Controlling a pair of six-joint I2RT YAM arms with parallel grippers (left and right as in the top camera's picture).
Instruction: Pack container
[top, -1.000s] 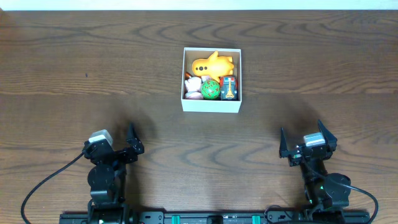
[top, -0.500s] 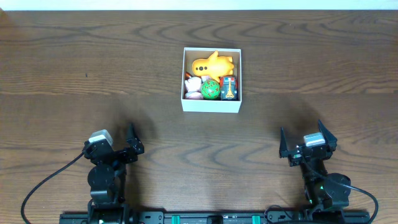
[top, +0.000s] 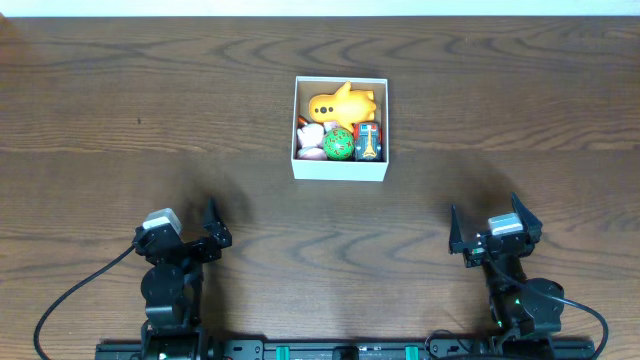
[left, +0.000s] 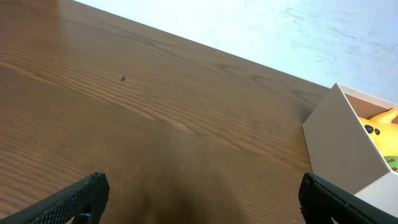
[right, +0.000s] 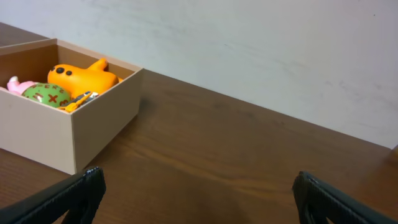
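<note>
Toys (top: 340, 125) lie in the container (top: 340, 168); we judge packing finished; left claw (left: 200, 198) and right claw (right: 198, 190) gape empty, well apart from it; next calls only for rest.

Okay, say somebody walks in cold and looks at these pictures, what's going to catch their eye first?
First, the white-walled container in the middle of the dark wooden table, with a bright orange-yellow toy at its back and a green ball in front of that. Next, the two arms at the near edge: the left gripper and right gripper are both open, holding nothing, well apart from the container.
</note>
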